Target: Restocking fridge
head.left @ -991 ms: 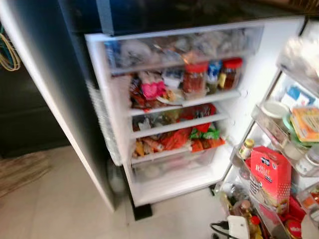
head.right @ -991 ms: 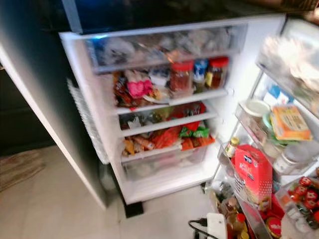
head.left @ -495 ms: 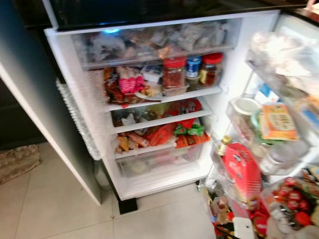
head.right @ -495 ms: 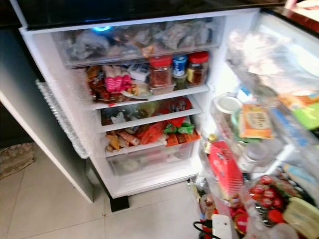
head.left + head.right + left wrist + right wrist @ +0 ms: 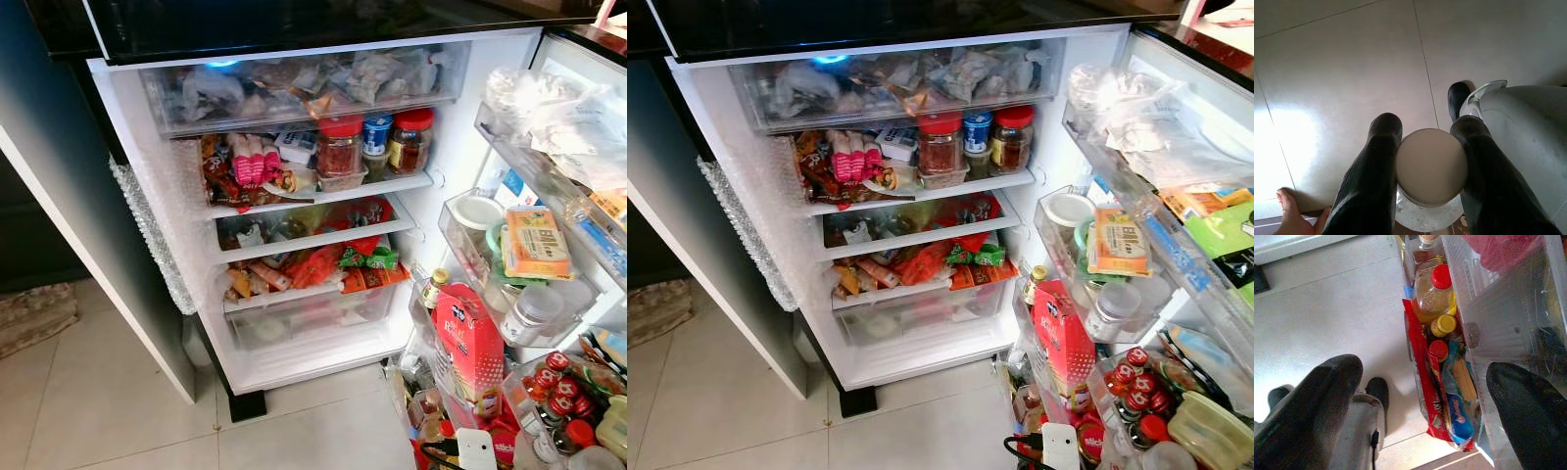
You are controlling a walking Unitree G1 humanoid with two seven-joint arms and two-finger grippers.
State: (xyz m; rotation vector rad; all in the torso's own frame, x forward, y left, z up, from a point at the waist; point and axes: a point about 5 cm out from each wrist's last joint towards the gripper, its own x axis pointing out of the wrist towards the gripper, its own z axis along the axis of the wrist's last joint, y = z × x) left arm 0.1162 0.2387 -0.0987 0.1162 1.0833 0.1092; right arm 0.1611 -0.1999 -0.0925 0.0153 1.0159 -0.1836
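Left gripper [image 5: 1425, 147] hung low over the pale tiled floor [image 5: 1342, 73], its two black fingers [image 5: 1376, 166] closed against a clear jar [image 5: 1431, 169] with a round beige lid, one finger on each side of the cap. A person's bare toes [image 5: 1290, 215] showed on the tiles near it. Right gripper [image 5: 1425, 396] was spread wide with nothing between its fingers, poised above the lowest door bin [image 5: 1488, 333], which held a red-capped oil bottle [image 5: 1437, 293], a yellow-capped bottle [image 5: 1444, 325] and red packets [image 5: 1425, 382]. Ahead, the fridge [image 5: 294, 196] stood open: top drawer [image 5: 304, 83] full of bagged food, red-lidded jars [image 5: 340, 147] on the shelf below, snack packets [image 5: 323, 264] lower down. Door racks on the right carried a red carton [image 5: 475, 343] and an orange box [image 5: 534, 243].
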